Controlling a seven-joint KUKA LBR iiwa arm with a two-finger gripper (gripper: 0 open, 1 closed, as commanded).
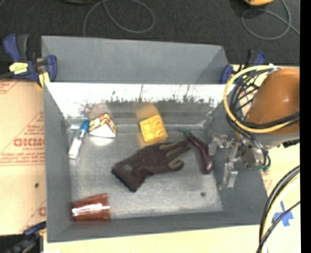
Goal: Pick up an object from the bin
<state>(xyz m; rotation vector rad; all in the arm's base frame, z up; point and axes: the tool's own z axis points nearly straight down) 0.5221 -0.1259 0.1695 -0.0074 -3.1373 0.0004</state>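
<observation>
At the left of the bin (58, 141), a white tube with a blue cap (77, 139) lies beside a small white, red and yellow carton (103, 125), with a reddish cup (91, 206) on its side in the near left corner. At centre, a dark glove (145, 165) lies flat with a yellow block (152, 129) just behind it. At the right, a dark purple curved piece (202, 153) lies just left of the gripper (225, 165), which hangs low by the right wall; its opening state cannot be determined, and nothing is seen held.
</observation>
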